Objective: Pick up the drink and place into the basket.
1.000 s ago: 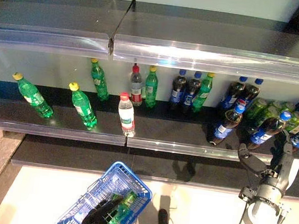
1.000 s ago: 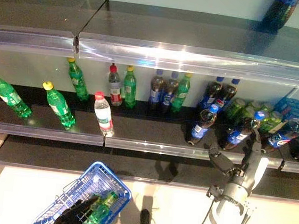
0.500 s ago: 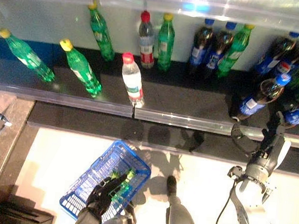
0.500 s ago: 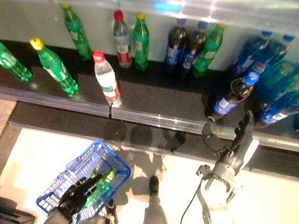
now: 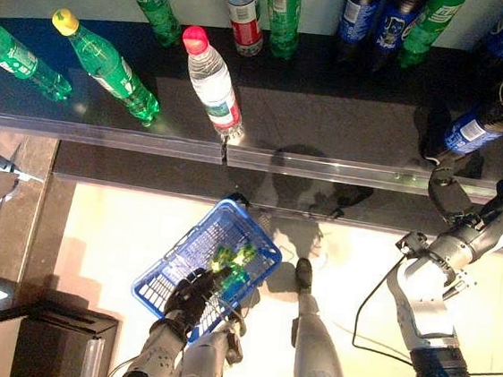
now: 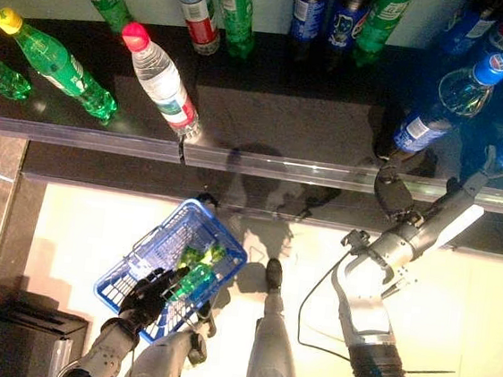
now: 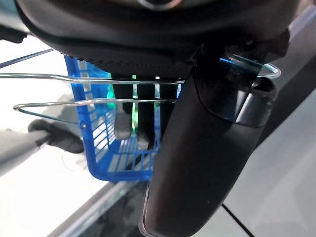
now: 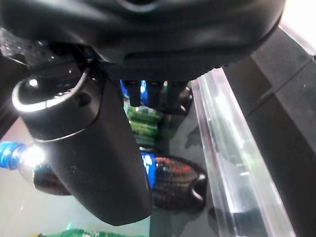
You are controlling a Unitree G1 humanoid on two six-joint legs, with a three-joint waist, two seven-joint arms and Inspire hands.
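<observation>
Since the earlier frames the head camera has tipped down, so the whole scene sits higher; the right arm has moved down in front of the shelf. Nearest, the left hand (image 5: 188, 295) is curled round the handle of the blue basket (image 5: 166, 274), which already carries a green bottle (image 5: 230, 268). Farther off, the right hand (image 5: 463, 231) is open, fingers straight, just below a dark cola bottle (image 5: 493, 112) standing near the shelf (image 5: 326, 165) edge, apart from it. That bottle looks full, so fairly heavy, its plastic smooth and slippery; the mid-body is probably the best hold.
</observation>
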